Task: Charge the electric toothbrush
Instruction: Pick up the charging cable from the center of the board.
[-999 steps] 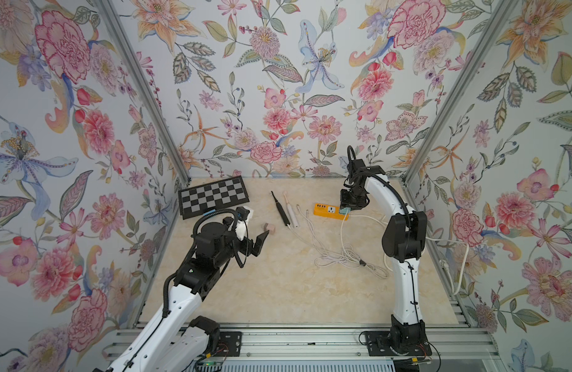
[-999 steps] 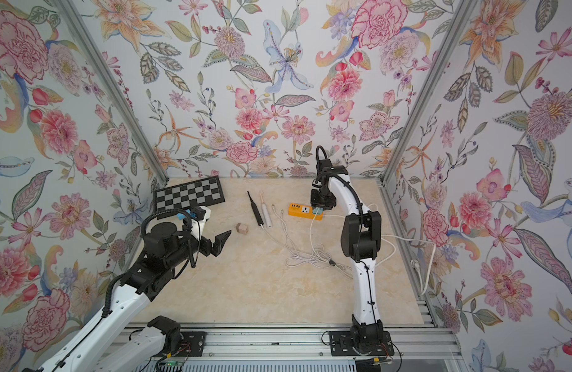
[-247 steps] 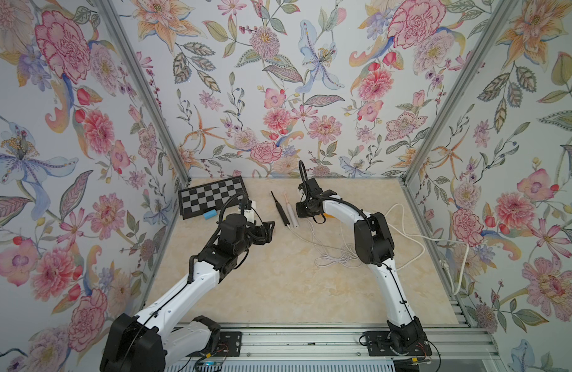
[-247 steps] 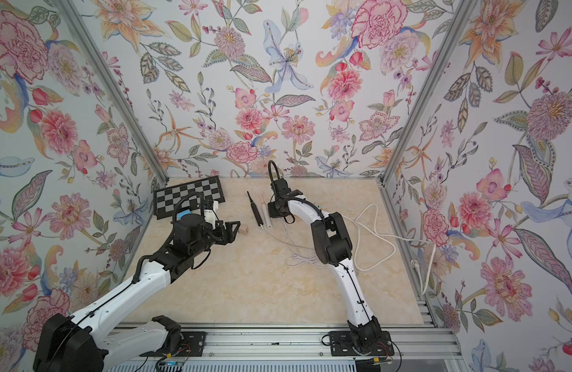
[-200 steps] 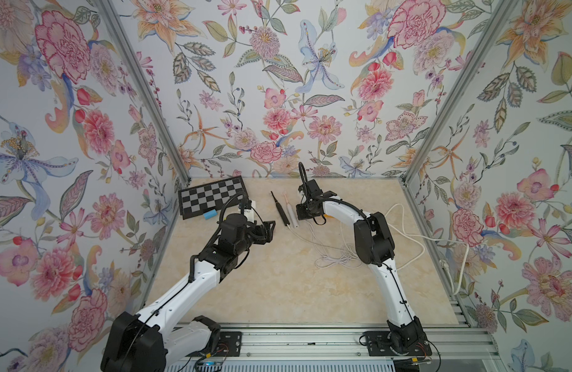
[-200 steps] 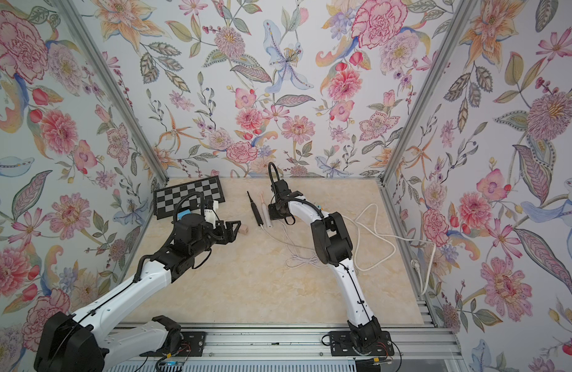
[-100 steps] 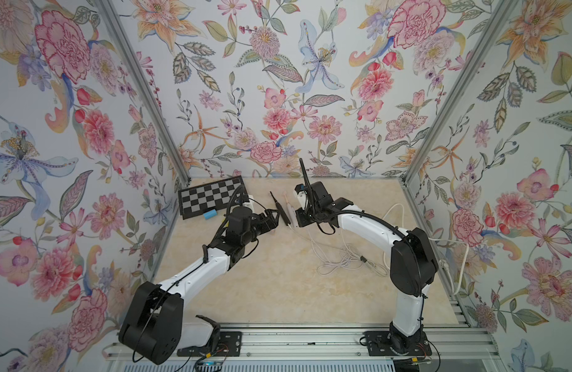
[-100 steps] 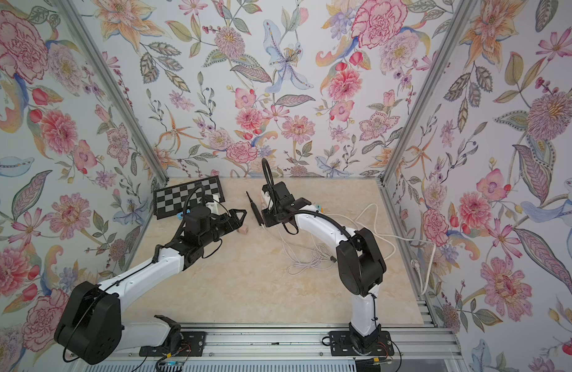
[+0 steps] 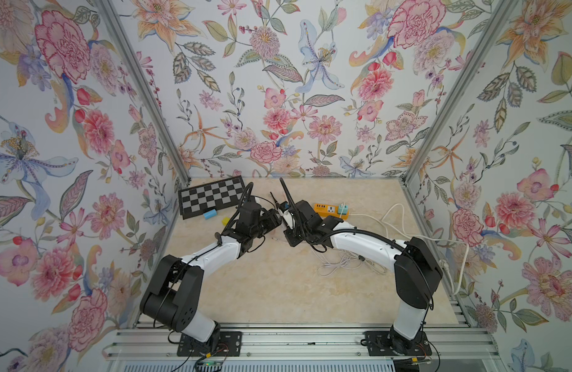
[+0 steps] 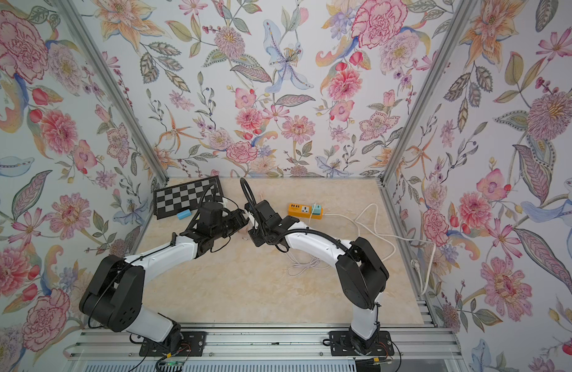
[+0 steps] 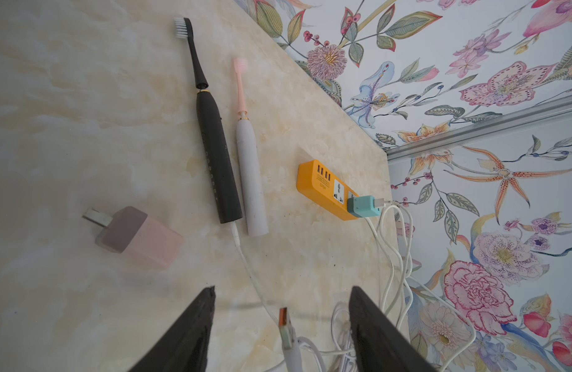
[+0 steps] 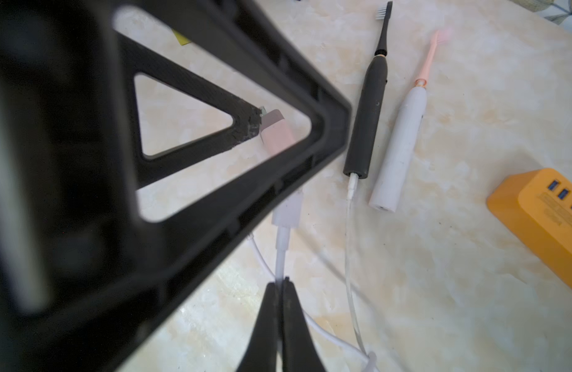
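Observation:
A black electric toothbrush (image 11: 213, 154) lies flat on the marble table with a thin white cable (image 12: 349, 244) plugged into its base. Beside it lies a white toothbrush with a pink head (image 11: 249, 180). My right gripper (image 12: 281, 283) is shut on a white cable just behind its USB plug (image 11: 286, 325). That plug sits between the spread fingers of my left gripper (image 11: 281, 291), which is open and touches nothing. In both top views the two grippers meet mid-table, left (image 9: 276, 222) against right (image 9: 287, 227). A pink adapter (image 11: 139, 236) lies loose nearby.
An orange power strip (image 9: 331, 211) with a teal adapter (image 11: 363, 206) plugged in lies at the back right. Loose white cable (image 9: 342, 264) coils under the right arm. A chessboard (image 9: 210, 199), a blue block (image 9: 210, 214) and a yellow block (image 9: 225, 220) sit at the back left.
The right arm drew back from the toothbrushes with the cable end. The left arm reached forward to meet it, and its jaws narrowed around the plug.

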{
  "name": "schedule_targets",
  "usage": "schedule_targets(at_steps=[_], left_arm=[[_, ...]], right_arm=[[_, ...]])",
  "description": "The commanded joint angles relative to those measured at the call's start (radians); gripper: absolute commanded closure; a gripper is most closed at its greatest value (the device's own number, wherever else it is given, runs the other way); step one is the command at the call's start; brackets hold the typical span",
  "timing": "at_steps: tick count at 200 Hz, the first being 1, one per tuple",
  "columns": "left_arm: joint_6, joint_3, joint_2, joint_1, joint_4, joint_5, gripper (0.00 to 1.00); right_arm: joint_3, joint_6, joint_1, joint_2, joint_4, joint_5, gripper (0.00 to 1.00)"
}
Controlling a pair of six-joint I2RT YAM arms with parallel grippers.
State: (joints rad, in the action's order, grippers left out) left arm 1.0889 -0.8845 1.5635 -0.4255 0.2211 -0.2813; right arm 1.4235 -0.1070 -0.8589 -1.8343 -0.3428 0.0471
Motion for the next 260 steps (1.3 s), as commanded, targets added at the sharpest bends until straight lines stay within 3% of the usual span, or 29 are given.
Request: schedule_targets(at_steps=[1,44,63,73,82,101,126,146,174,234,260], left_arm=[[0.06,0.012,0.042,0.007,0.052,-0.066,0.4],[0.084,0.019,0.069,0.007,0.101,-0.098,0.66],[0.1,0.028,0.072,0.008,0.138,-0.117,0.83],[0.111,0.04,0.07,0.012,0.189,-0.14,0.92],[0.128,0.066,0.069,0.015,0.285,-0.176,1.0],[0.251,0.157,0.093,0.037,0.643,-0.278,1.0],[0.43,0.204,0.167,0.058,0.979,-0.349,1.0],[0.483,0.218,0.19,0.057,1.106,-0.352,1.0],[0.467,0.228,0.154,0.056,1.105,-0.333,1.0],[0.503,0.23,0.124,0.046,1.15,-0.315,1.0],[0.525,0.229,0.121,0.044,1.191,-0.317,1.0]], right_arm=[[0.0,0.026,-0.013,0.023,0.031,0.042,0.97],[-0.004,0.027,-0.019,0.025,0.038,0.038,0.97],[-0.009,0.027,-0.02,0.029,0.042,0.032,0.97],[-0.012,0.023,-0.02,0.029,0.045,0.019,0.93],[-0.015,0.004,-0.016,0.033,0.05,0.0,0.84],[-0.029,-0.101,0.007,0.065,0.079,-0.091,0.58],[-0.168,-0.279,0.051,0.181,0.303,-0.287,0.46],[-0.315,-0.428,0.102,0.268,0.533,-0.372,0.4],[-0.535,-0.69,0.234,0.298,0.982,-0.523,0.28],[-0.566,-0.807,0.25,0.199,1.235,-0.599,0.29],[-0.538,-0.839,0.242,0.16,1.286,-0.635,0.41]])
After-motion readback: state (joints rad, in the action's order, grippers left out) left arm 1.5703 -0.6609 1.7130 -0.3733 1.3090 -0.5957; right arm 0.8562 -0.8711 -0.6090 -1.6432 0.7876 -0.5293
